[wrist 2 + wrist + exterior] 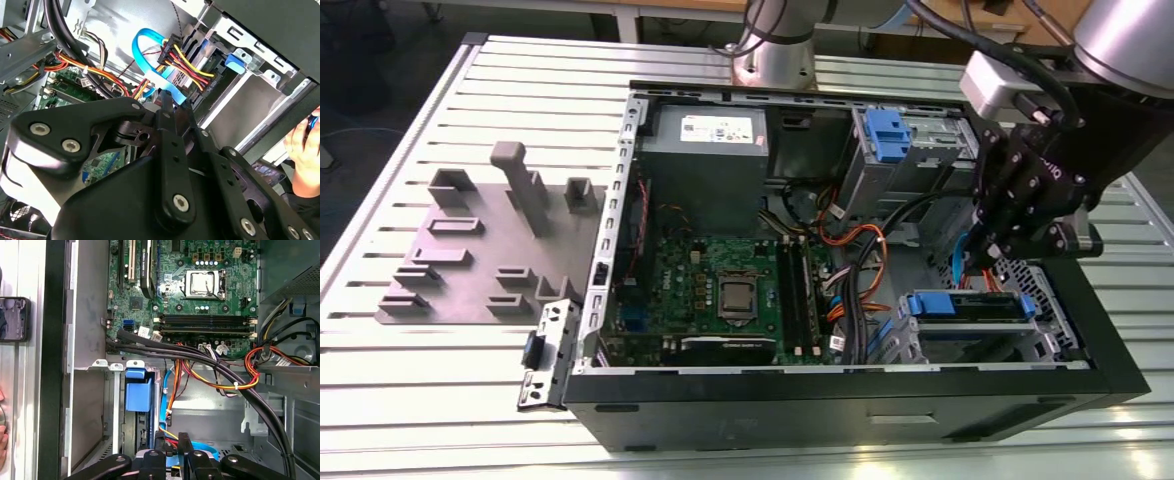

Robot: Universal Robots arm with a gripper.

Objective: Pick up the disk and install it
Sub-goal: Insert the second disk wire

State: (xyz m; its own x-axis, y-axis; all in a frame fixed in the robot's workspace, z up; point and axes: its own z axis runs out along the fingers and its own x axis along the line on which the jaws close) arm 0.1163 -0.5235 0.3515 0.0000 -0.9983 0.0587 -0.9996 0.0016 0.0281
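Note:
The disk (967, 305) lies in the lower drive bay at the exterior view's right, inside the open black computer case (854, 395); its blue carrier bracket faces up. The bracket's blue end also shows as the disk (138, 390) in the first wrist view and the disk (235, 60) in the second. My gripper (1007, 245) hangs just above the bay, over the cables plugged in beside the disk. Its fingers (166, 102) stand close together with a light blue data cable (142, 50) held between the tips. In the first wrist view the gripper (171, 442) sits over red and yellow wires.
A grey power supply (707, 140) and the green motherboard (720, 280) fill the case's left half. A blue latch (887, 135) sits in the upper bay. Thick black cables (210, 362) cross the middle. A grey fixture plate (480, 250) lies on the table. A person's hand (305, 145) is nearby.

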